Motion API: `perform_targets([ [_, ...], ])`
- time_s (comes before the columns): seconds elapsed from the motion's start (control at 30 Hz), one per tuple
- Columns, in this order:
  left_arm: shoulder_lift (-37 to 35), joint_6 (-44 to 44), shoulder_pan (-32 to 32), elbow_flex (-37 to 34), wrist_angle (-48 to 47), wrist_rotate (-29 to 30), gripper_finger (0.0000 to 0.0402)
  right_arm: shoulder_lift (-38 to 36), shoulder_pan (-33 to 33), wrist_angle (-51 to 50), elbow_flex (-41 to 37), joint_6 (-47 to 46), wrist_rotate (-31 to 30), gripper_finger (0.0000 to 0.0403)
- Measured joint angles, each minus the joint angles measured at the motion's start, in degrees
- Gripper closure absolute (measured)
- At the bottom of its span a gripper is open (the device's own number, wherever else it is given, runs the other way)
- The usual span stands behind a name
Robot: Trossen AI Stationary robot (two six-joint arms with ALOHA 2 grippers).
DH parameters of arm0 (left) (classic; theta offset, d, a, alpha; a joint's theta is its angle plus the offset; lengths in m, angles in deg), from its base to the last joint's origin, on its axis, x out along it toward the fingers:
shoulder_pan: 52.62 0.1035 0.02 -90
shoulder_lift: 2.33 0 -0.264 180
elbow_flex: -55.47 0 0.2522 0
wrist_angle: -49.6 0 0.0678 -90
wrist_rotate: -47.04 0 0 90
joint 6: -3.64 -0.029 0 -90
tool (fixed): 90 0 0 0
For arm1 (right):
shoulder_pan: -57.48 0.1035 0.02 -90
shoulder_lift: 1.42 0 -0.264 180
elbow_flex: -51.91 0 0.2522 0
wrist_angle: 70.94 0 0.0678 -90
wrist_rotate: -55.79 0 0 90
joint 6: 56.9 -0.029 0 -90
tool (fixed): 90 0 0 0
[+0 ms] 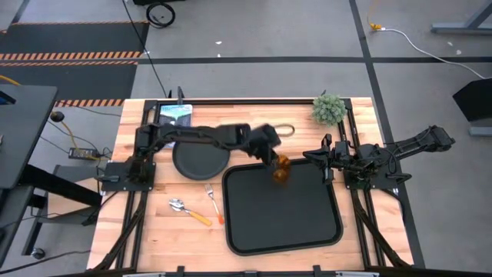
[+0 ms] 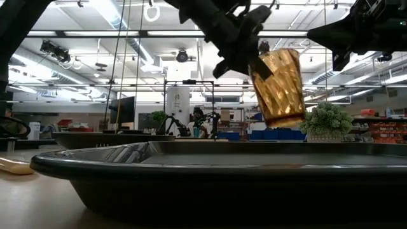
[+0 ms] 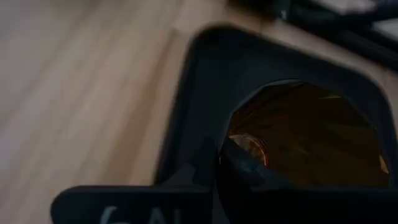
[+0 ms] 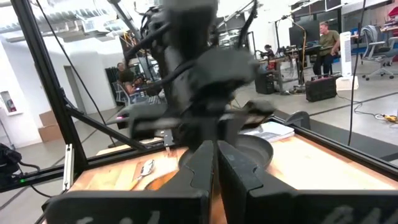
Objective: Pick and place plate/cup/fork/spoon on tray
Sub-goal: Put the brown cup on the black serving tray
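Note:
My left gripper [image 1: 274, 158] is shut on the amber cup [image 1: 280, 171], held in the air over the far part of the black tray [image 1: 307, 223]; the cup also shows in the low view [image 2: 280, 86]. The round black plate [image 1: 198, 160] lies on the table left of the tray's far corner. The fork [image 1: 213, 201] and the spoon [image 1: 187, 211] lie on the wood left of the tray. My right gripper [image 1: 327, 163] is shut and empty over the tray's far right edge. My left gripper holds the cup by its rim [image 3: 249, 146], one finger [image 3: 245, 165] inside the cup and the other outside. The fingers come slanting down from the table's left. The cup hangs tilted below them, its base [image 2: 285, 121] down, clear of the tray.
A small green potted plant [image 1: 329, 108] stands at the far right of the table. A booklet [image 1: 175, 115] lies at the far edge behind the plate. A looped cord [image 1: 286, 129] hangs on my left arm by its gripper.

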Motion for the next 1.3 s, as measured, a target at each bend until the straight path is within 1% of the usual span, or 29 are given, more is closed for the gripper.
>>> perform_targets([
  [0.13,2.0,0.7,-2.8,0.0,0.9,1.3,0.0386,0.0,0.0,0.0,0.0,0.0,0.0,0.0376],
  [0.33,4.8,0.8,-3.8,0.0,1.6,1.7,0.0384,0.0,0.0,0.0,0.0,0.0,0.0,0.0376],
  [0.43,4.7,0.7,-3.8,0.0,1.9,2.1,0.0372,0.0,0.0,0.0,0.0,0.0,0.0,0.0376],
  [0.57,4.7,0.7,-3.8,0.0,2.2,4.8,0.0347,0.0,0.0,0.0,0.0,0.0,0.0,0.0376],
  [0.8,4.7,0.6,-3.8,0.0,4.1,4.9,0.0306,0.0,0.0,0.0,0.0,0.0,0.0,0.0376],
  [0.9,4.2,-1.5,-3.8,0.7,4.5,4.3,0.0297,0.0,0.0,0.0,0.0,0.0,0.0,0.0376],
  [0.97,3.5,-3.4,-3.8,2.3,4.4,4.2,0.0295,0.0,0.0,0.0,0.0,0.0,0.0,0.0376],
  [1.07,2.6,-6.6,-3.8,5.6,0.8,4.2,0.0295,0.0,0.0,0.0,0.0,0.0,0.0,0.0376],
  [1.17,2.6,-8.7,-4.3,9.5,-10.1,4.2,0.0296,0.0,0.0,0.0,0.0,0.0,0.0,0.0376],
  [1.3,2.4,-8.9,-5.1,10.3,-19.3,4.2,0.0307,0.0,0.0,0.0,0.0,0.0,0.0,0.0376],
])
